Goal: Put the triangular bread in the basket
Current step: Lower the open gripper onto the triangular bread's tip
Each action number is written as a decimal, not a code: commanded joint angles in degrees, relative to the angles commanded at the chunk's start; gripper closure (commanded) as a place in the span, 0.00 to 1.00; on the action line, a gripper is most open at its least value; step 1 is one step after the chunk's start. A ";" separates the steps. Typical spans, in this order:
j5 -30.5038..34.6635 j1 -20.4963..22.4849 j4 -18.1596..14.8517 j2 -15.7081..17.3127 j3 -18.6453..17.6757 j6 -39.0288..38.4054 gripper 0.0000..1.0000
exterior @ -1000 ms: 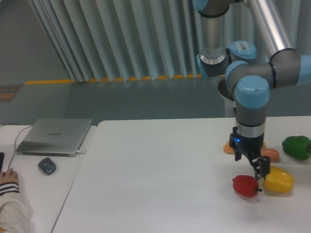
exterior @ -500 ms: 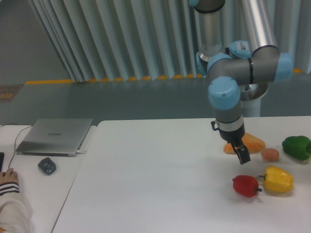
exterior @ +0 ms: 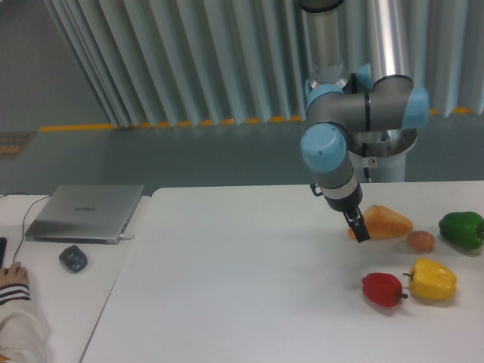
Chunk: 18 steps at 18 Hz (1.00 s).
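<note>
The triangular bread (exterior: 387, 221), an orange-golden glossy wedge, lies on the white table (exterior: 242, 287) at the right. My gripper (exterior: 358, 229) hangs tilted at the bread's left end, its dark fingers just in front of that tip and high over the table. It looks open, with nothing held, though the fingers nearly overlap from this angle. Whether they touch the bread I cannot tell. The basket is out of view.
A small orange-pink ball (exterior: 420, 241) sits right of the bread, a green pepper (exterior: 461, 229) beyond it. A red pepper (exterior: 382, 289) and a yellow pepper (exterior: 432, 280) lie nearer the front. A laptop (exterior: 85, 212), a mouse (exterior: 73, 259) and a person's hand (exterior: 11, 280) are at the left.
The arm has swung left and back, from between the red and yellow peppers up to the bread's left end. The wrist has turned. The objects have not moved.
</note>
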 joint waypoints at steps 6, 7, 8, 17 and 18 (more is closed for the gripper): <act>4.22 -1.06 0.53 0.09 -0.53 2.00 0.00; 4.32 -1.06 0.61 0.00 -0.53 2.98 0.00; 4.41 -0.97 0.70 -0.09 -0.01 3.08 0.00; 12.23 -0.71 0.70 -1.14 -1.41 3.78 0.00; 12.32 -0.71 0.70 -1.14 -1.41 3.78 0.00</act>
